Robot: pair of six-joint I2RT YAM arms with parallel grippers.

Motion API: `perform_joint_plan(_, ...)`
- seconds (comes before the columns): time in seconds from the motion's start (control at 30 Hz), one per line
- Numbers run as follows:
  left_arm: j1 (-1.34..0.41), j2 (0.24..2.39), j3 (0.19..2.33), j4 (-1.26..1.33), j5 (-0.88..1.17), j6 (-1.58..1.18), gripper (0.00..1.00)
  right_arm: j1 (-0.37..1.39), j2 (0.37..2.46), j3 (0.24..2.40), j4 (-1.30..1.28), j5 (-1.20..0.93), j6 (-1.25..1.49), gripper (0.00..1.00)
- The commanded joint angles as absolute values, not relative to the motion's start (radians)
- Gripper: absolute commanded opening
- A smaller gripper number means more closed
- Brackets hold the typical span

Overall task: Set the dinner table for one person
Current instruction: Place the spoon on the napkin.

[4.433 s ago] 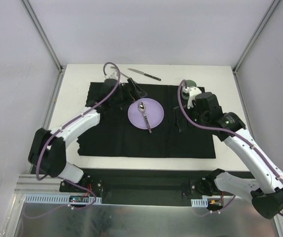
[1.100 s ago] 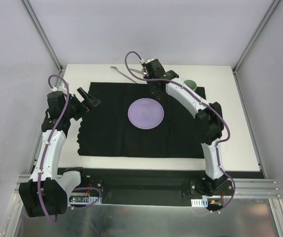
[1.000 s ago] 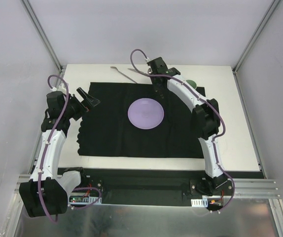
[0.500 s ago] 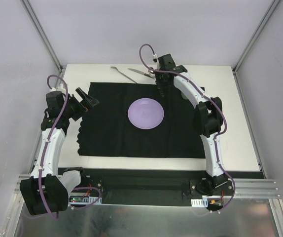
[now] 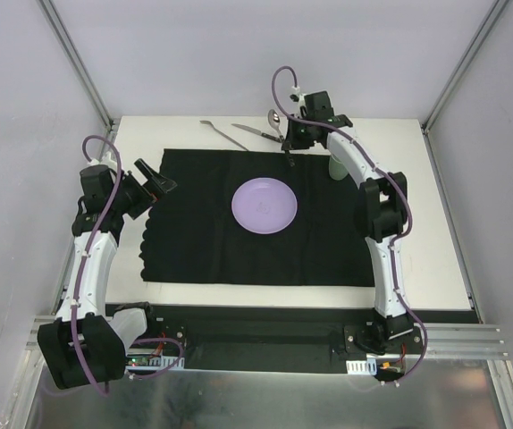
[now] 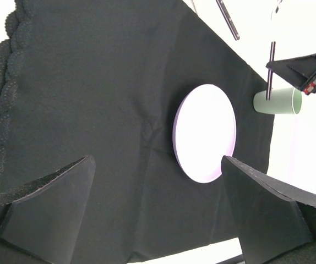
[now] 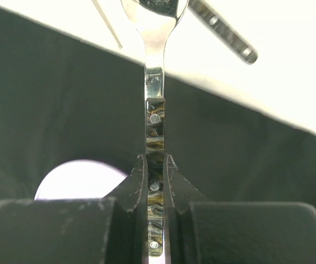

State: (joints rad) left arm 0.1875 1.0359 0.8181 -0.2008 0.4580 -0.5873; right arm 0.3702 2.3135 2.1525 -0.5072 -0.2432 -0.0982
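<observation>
The dinner table [image 5: 422, 268], a large flat white top edged by grey metal rails, fills the floor of the cell, with both arm bases at its near edge. A black rectangular cloth mat [image 5: 203, 241] with a scalloped left border covers its middle and leaves bare white strips along the far, left and right edges. A round lilac plate [image 5: 264, 204] lies flat on the mat, slightly toward the far edge.

The right arm [image 5: 364, 174] reaches over to the far edge of the table. Its jaws are pressed together on the dark patterned handle of a metal spoon [image 7: 154, 126]. The pinch sits low on the handle, and the spoon's shiny bowl points toward the far edge, raised above the bare white strip. Just left of the spoon, on that strip, lie a metal table knife [image 5: 258, 132] and a thin metal fork [image 5: 221, 134], both slanted and close together. A pale green cup [image 6: 279, 102] sits by the mat's far right corner, partly hidden by the right arm from above. Whether it stands on cloth or on bare table is unclear.

The left arm [image 5: 91, 259] is at the left edge of the table. Its jaws are spread wide with nothing between them, over the mat's far left corner, facing the plate.
</observation>
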Motion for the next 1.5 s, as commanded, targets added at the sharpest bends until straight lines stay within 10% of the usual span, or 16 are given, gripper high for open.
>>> perform_joint_plan(0.0, 0.202, 1.048, 0.811, -0.186, 0.477, -0.571, 0.99, 0.335, 2.391, 2.301, -0.501, -0.354, -0.054, 0.01)
perform_joint_plan(1.47, 0.236, 1.108, 0.824, -0.164, 0.508, -0.565, 0.99, 0.276, 2.477, 2.301, -0.623, -0.31, 0.172, 0.01)
